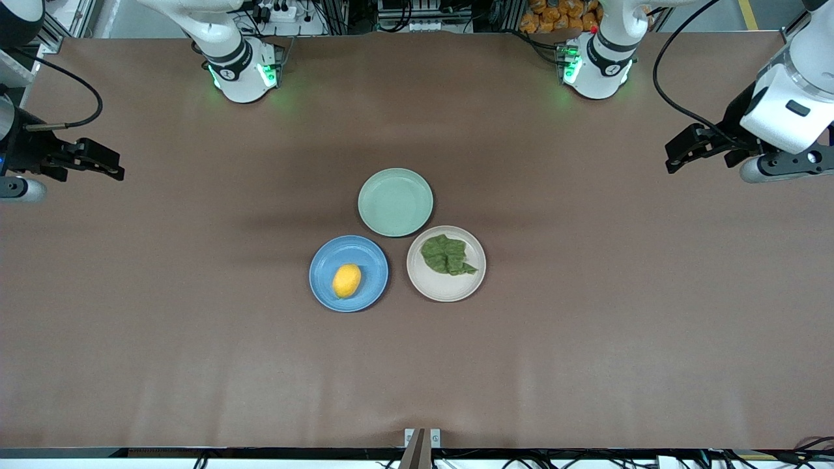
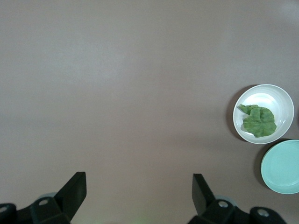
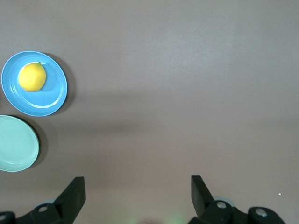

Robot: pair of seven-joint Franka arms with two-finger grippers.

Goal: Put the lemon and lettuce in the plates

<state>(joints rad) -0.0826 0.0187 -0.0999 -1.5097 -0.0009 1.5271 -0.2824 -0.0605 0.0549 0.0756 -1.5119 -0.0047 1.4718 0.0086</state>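
Observation:
The yellow lemon [image 1: 346, 281] lies in the blue plate [image 1: 326, 277] near the table's middle; both show in the right wrist view, lemon [image 3: 32, 77] on plate [image 3: 53, 95]. The dark green lettuce [image 1: 446, 255] lies in the beige-pink plate [image 1: 449, 290]; both show in the left wrist view, lettuce [image 2: 258, 121] on plate [image 2: 275, 98]. My left gripper [image 1: 677, 155] is open and empty, up over the table's left-arm end [image 2: 139, 189]. My right gripper [image 1: 107, 166] is open and empty, up over the right-arm end [image 3: 138, 191].
A pale green plate [image 1: 395, 202] sits empty just farther from the front camera than the two other plates, close to them. It shows in the left wrist view [image 2: 282, 167] and the right wrist view [image 3: 16, 143]. Brown table all around.

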